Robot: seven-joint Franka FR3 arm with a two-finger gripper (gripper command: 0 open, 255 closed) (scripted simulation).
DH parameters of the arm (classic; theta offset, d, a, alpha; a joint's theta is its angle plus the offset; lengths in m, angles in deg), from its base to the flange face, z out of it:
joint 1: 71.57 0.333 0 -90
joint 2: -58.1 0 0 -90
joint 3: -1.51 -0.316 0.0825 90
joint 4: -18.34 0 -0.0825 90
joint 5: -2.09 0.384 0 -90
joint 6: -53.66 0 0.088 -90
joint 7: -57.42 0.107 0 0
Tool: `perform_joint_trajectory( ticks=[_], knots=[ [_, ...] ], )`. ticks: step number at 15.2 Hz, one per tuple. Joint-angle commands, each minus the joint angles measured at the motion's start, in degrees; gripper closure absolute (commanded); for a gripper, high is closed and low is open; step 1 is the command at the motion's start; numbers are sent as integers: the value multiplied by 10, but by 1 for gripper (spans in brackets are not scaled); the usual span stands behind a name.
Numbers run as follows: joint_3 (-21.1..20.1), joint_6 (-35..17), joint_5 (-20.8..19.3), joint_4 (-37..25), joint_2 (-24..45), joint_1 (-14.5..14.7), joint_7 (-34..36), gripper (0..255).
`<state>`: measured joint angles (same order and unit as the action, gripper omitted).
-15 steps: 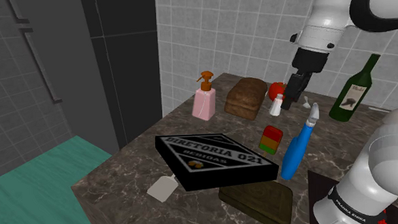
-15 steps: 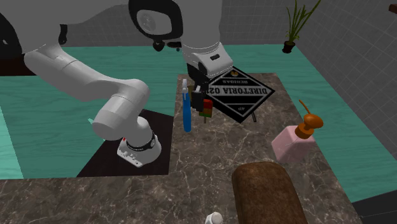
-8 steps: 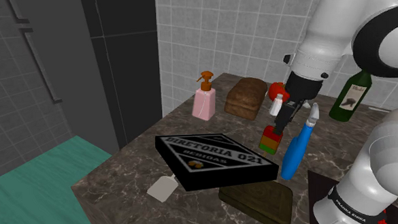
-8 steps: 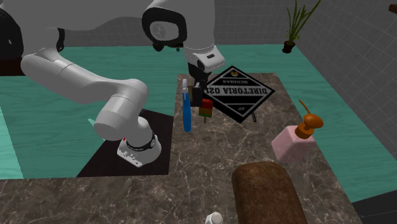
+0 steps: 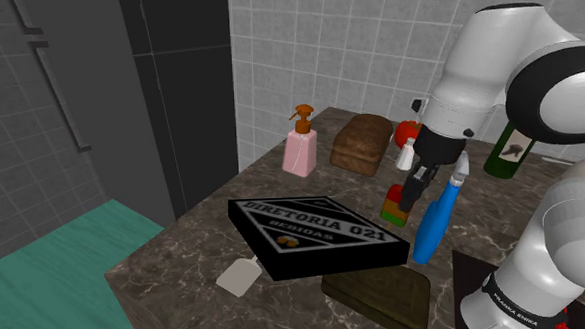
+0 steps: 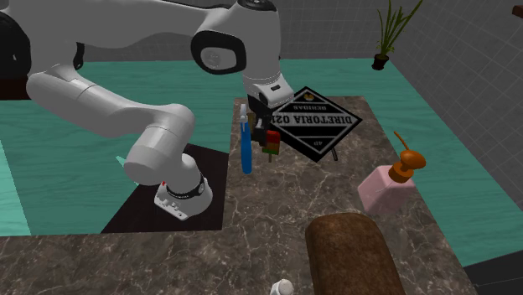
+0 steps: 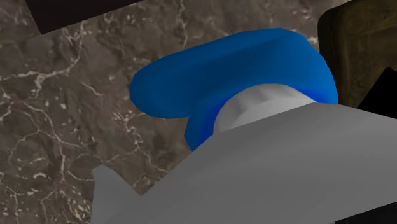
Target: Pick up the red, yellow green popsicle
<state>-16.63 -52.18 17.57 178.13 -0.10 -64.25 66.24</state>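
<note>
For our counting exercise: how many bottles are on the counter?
3: a pink pump bottle beside the loaf, a green wine bottle at the shoulder view's right, a blue spray bottle next to the popsicle. The small white container may be a fourth.

Pink soap dispenser (image 5: 300,148) and brown loaf (image 5: 362,143) upper centre, black box (image 5: 313,233) mid-frame, blue spray bottle (image 5: 435,222) to its right, marble counter (image 5: 174,263)

The blue spray bottle (image 5: 435,222) and black box (image 5: 313,233) flank the popsicle (image 5: 390,209) on two sides.
</note>
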Motion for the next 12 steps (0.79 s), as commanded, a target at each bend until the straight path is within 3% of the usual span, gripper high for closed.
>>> perform_joint_trajectory(
  ticks=[1,9,12],
  knots=[
    [-1,-2,1,1,1,0,0,255],
    [0,-2,0,2,0,0,0,255],
    [6,21,-6,-21,-1,-3,0,255]
  ],
)
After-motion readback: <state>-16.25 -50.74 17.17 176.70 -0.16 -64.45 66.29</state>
